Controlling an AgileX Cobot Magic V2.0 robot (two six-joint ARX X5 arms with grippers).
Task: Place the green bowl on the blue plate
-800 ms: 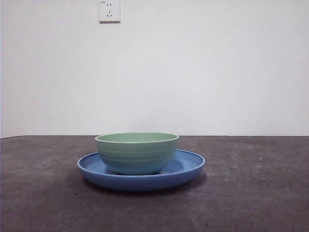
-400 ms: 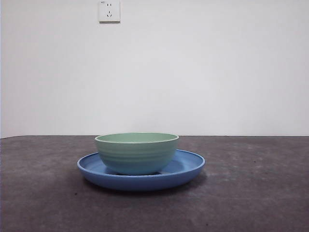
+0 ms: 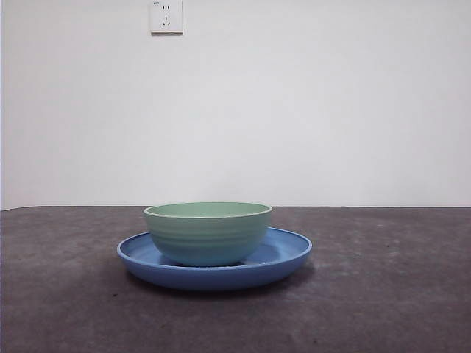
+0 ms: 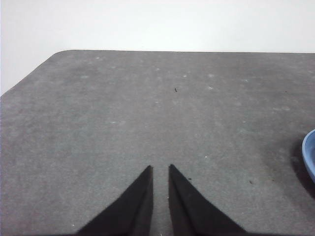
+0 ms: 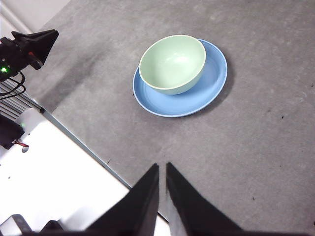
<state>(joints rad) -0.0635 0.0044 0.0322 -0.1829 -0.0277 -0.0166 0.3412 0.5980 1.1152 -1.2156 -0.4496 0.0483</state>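
The green bowl (image 3: 208,232) sits upright inside the blue plate (image 3: 283,259) on the dark table, a little left of the plate's middle. From the right wrist view the green bowl (image 5: 173,63) rests toward one side of the blue plate (image 5: 209,86). My right gripper (image 5: 162,167) hangs high above the table edge, well away from the bowl, jaws shut and empty. My left gripper (image 4: 160,168) is shut over bare table, with only the blue plate's rim (image 4: 310,155) at the picture's side. Neither arm shows in the front view.
A white wall with a socket (image 3: 166,16) stands behind the table. In the right wrist view the table's edge (image 5: 74,135) runs diagonally, with a white base beyond it and the other arm's dark tip (image 5: 34,43) over the table.
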